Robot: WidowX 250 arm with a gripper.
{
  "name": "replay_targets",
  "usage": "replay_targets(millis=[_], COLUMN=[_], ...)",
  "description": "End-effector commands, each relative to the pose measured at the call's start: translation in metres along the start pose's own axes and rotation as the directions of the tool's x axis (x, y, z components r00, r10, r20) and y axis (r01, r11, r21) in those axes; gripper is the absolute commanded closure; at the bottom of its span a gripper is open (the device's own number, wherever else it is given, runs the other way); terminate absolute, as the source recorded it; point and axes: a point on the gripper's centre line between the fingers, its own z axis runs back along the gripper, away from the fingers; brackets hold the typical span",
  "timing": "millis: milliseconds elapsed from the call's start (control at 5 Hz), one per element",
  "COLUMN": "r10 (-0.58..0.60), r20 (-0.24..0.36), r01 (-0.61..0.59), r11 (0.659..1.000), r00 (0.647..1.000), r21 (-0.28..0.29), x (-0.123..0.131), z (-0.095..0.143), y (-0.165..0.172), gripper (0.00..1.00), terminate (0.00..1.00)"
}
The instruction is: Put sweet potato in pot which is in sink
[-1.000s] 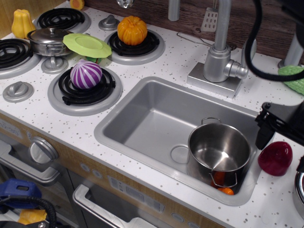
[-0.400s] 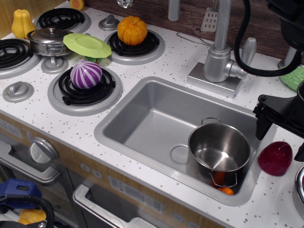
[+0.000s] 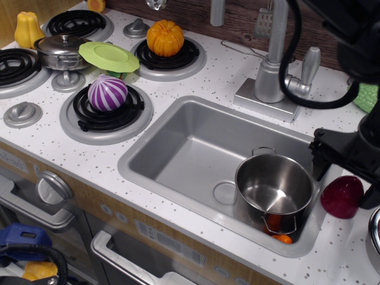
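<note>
Sweet potato (image 3: 342,196) — lay on the white speckled worktop (image 3: 178,83), just beside the right rim of the sink (image 3: 184,148). Pot (image 3: 274,189) — upright in the sink's near right corner, small orange items at its base. Fingers (image 3: 323,159) — black, on either side of the sweet potato; open.

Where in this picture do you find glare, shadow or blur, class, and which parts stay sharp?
In the observation.image view, glare streaks the inside of the pot and glints on the sweet potato; shadow pools in the sink's near right corner under the pot; the hand and its cable at the right edge look dark and slightly soft; the stove burners are sharp.
</note>
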Motion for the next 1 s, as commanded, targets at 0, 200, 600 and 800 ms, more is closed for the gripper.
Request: replay_targets(millis=[0,200,600,800], r10=[0.007,0.036,0.003,-0.057], r20=[0.063,0.063,0.027,-0.047], r01=[-0.005,-0.031,-0.001,0.056], r11=[1.000,0.997,0.997,0.998], r00=[0.998,0.997,1.000,0.997], r21=[-0.028,-0.075,-0.073,-0.020], x=[0.003,0.003,0.005,0.003], z=[0.000,0.002,0.014,0.033], y=[0.005,0.004,0.015,0.028], gripper=[0.00,1.00,1.00,1.00], terminate=[0.00,0.00,0.00,0.00])
